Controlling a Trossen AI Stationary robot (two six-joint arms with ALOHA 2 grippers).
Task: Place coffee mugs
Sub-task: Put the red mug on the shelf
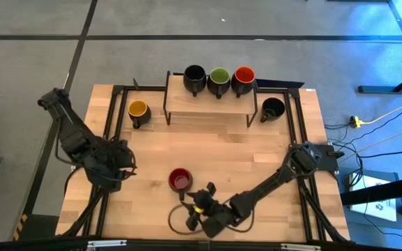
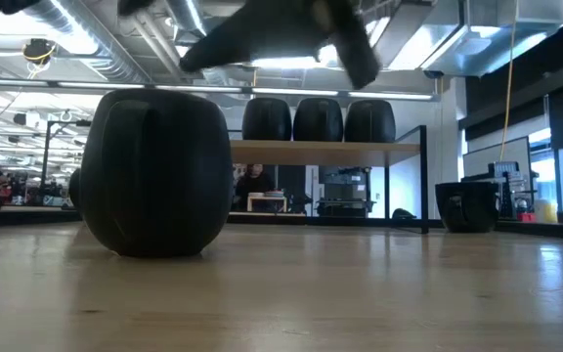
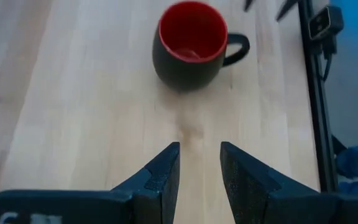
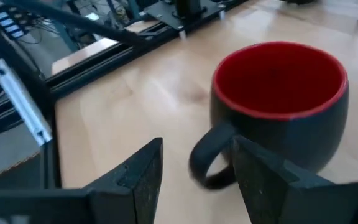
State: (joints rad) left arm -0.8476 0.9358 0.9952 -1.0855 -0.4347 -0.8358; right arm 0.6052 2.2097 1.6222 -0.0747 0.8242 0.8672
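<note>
From above, the small black mug with red inside (image 1: 181, 180) stands on the wooden bench (image 1: 222, 150), the right claw (image 1: 202, 201) just beside its handle, nearer than the left claw (image 1: 122, 162). In the right wrist view the handle (image 4: 207, 162) lies between open fingers; the left claw's fingers (image 3: 163, 171) stand apart, empty.

Six coffee mugs (image 1: 181, 180), two arms
</note>
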